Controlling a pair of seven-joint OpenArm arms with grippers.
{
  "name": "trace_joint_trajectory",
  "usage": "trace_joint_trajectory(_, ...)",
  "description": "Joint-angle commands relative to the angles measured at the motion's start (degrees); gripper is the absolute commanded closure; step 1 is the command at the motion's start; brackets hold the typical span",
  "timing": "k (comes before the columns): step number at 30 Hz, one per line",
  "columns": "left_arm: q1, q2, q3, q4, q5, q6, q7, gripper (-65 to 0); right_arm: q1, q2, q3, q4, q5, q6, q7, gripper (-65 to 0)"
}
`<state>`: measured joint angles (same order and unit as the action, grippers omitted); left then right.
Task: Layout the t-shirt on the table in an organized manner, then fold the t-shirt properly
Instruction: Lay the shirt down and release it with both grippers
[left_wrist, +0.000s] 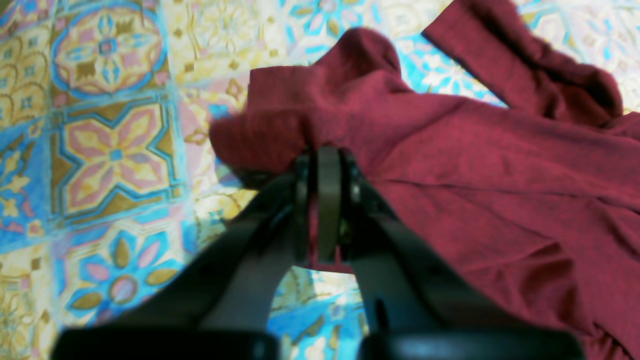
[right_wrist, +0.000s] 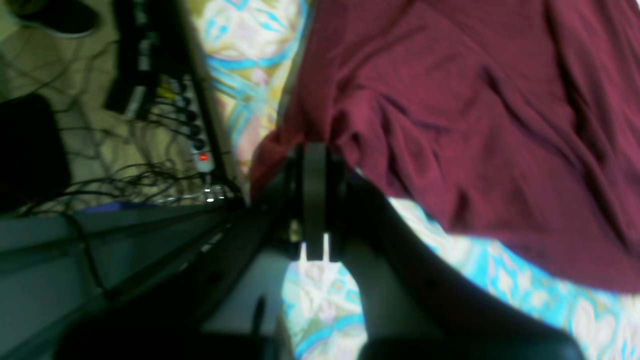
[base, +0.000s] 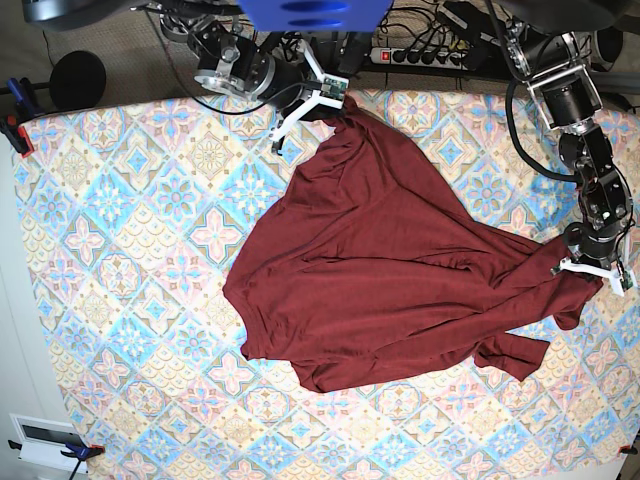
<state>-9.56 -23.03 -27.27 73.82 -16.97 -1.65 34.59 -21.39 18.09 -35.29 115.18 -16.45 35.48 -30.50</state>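
Note:
The dark maroon t-shirt (base: 380, 270) lies crumpled and stretched across the patterned table (base: 120, 250), pulled between both grippers. My right gripper (base: 335, 108) is shut on a bunch of the t-shirt's fabric at the table's back edge; it also shows in the right wrist view (right_wrist: 314, 150), with the cloth (right_wrist: 475, 110) gathered at its tips. My left gripper (base: 588, 270) is shut on the t-shirt at the far right of the table; in the left wrist view (left_wrist: 325, 155) it pinches a fold of the cloth (left_wrist: 500, 190). A sleeve (base: 515, 350) lies bunched at the lower right.
A power strip with cables (base: 420, 50) runs behind the table's back edge, close to my right gripper, and shows in the right wrist view (right_wrist: 165, 100). A clamp (base: 15, 125) grips the table's left edge. A white box (base: 45, 440) sits at the lower left corner.

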Motion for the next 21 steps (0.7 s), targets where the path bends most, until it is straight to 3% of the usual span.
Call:
trace_joint_trajectory(1,-0.3,-1.3,-0.2,1.1,-0.5,0.1,-1.1,0.0,-0.2,1.6,-0.4,0.3,-0.3,4.5,-2.1,0.0)
trace_joint_trajectory(11,4.1,-0.8,-0.2,4.4,-0.6,0.1,-1.1,0.0,9.7,1.6,2.4,-2.2,0.1,4.5,-2.1,0.0)
trace_joint_trajectory(18,6.1,-0.8,-0.2,4.4,-0.6,0.1,-1.4,0.0,14.4,1.6,8.1,-2.4,7.5,4.5,-2.4,0.0)
trace_joint_trajectory(21,6.7,-0.8,-0.3,4.4,-0.6,0.1,-1.5,0.0,14.0,2.0,11.3,-2.0,8.0,4.5,-2.5,0.0)
